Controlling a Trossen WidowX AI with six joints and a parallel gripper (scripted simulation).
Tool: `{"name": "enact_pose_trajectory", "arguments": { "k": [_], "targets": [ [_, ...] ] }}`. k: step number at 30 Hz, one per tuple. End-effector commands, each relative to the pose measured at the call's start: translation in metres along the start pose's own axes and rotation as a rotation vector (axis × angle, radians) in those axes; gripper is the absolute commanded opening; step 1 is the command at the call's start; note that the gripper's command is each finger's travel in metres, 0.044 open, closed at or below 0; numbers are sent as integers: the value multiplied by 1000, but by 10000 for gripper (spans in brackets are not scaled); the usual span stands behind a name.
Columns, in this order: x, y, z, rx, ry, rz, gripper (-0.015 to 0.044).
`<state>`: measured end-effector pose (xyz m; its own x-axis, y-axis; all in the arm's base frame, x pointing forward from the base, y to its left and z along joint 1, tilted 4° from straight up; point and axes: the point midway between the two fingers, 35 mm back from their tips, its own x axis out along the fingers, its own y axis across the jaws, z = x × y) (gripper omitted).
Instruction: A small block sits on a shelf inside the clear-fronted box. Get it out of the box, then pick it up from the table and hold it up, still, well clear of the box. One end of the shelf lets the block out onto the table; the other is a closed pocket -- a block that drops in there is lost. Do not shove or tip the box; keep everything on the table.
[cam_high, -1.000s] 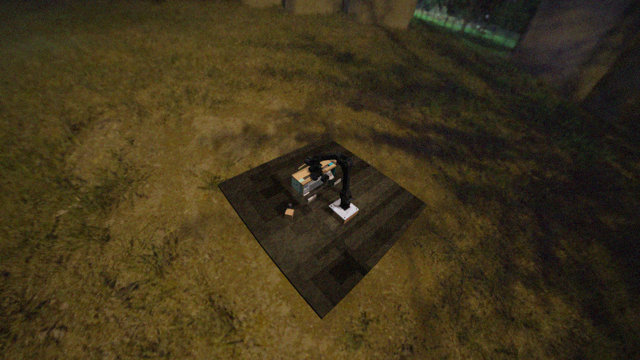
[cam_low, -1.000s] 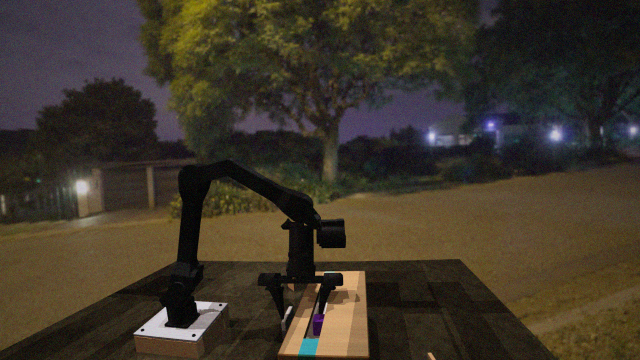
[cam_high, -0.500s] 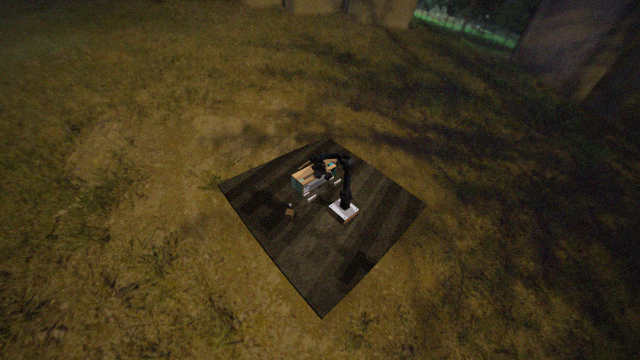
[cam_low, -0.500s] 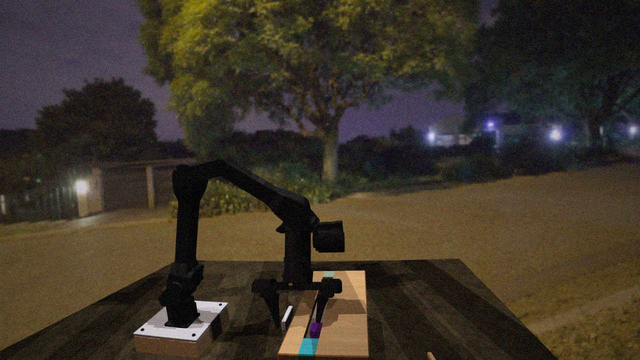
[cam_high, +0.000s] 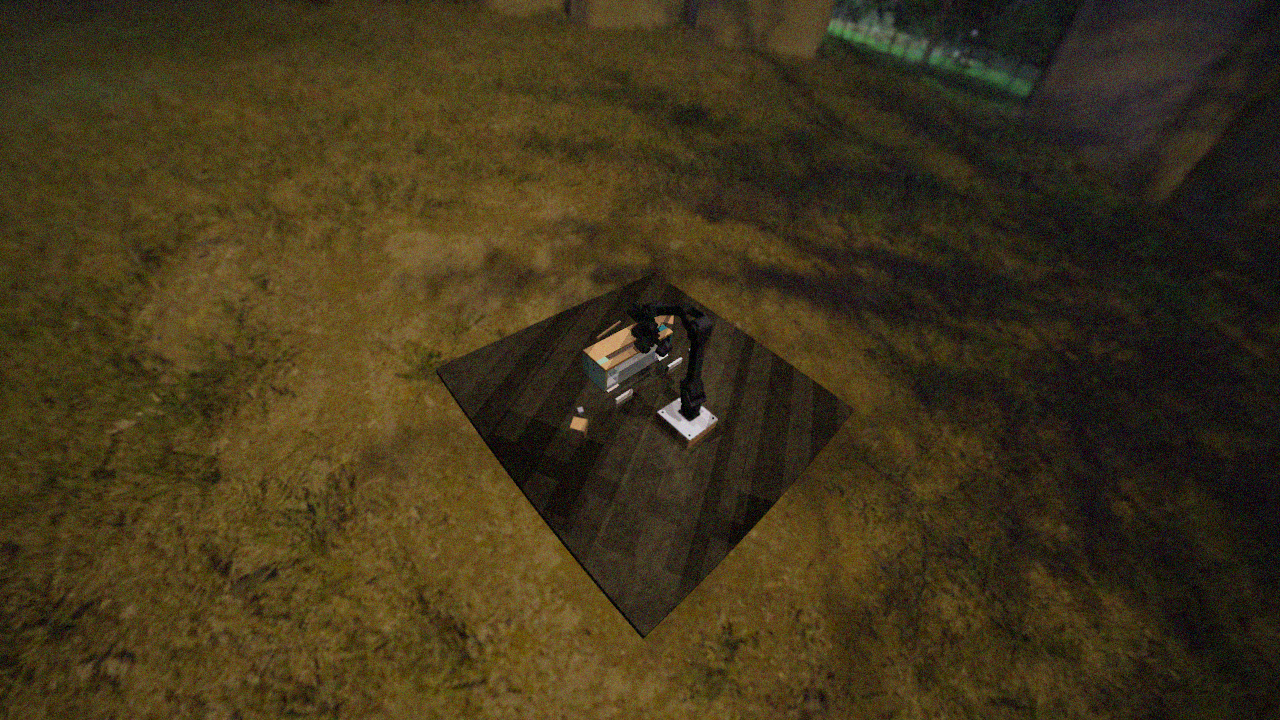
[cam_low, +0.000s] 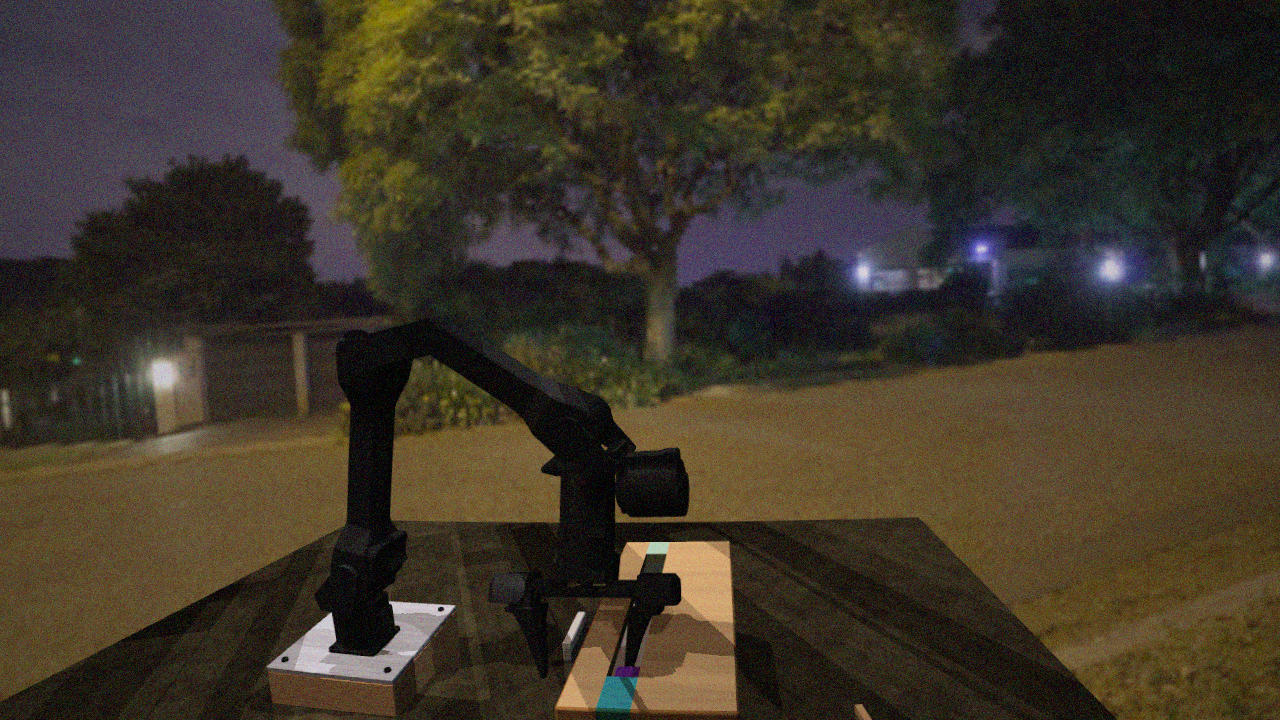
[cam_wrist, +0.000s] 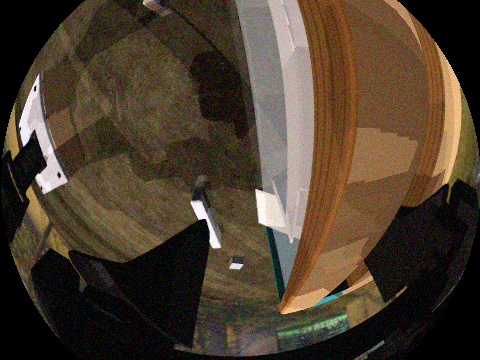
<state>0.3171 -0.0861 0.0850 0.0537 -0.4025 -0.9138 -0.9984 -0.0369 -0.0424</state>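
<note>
Purple shows through the long slot of a wooden-topped, clear-fronted box (cam_high: 617, 342) (cam_low: 702, 617) (cam_wrist: 385, 155): it is the small purple block (cam_low: 627, 670), next to the bright teal strip (cam_low: 617, 696) (cam_wrist: 330, 299) at one end of the top. It appears to be inside the box; how it rests on the shelf is hidden. The black parallel-jaw gripper (cam_high: 651, 343) (cam_low: 588, 669) (cam_wrist: 275, 216) has its jaws spread wide with nothing between them, astride the box's front: one finger points down at the slot near the block, the other hangs outside, on the side of the robot's white-topped base (cam_high: 675, 418) (cam_low: 358, 631) (cam_wrist: 34, 117). Whether finger and block touch, I cannot tell.

The step in hand looks like nudging the block along the shelf with that single finger; picking up has yet to come. The next move calls for a slow, level slide towards the open end, provided that is the teal one, since the pictures do not settle which end is the pocket. The fingertip should stay off the slot's edges, as a sideways press there could shift or tip the box.
</note>
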Motion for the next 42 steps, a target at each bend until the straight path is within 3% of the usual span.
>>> {"name": "enact_pose_trajectory", "arguments": {
  "k": [1, 17, 25, 31, 32, 36, 42],
  "targets": [
    [4, 0, -12, 3, 2, -2, 400],
    [16, 0, -49, 3, 6, -2, 400],
    [-45, 1, -65, 3, 7, 5, 400],
    [-43, 1, -66, 6, 8, -4, 400],
    [-44, 1, -69, 30, 9, -7, 374],
    [-45, 8, -85, 427, -19, -31, 285],
    [-41, 13, -90, 1091, -109, -22, 285]
  ]
}}
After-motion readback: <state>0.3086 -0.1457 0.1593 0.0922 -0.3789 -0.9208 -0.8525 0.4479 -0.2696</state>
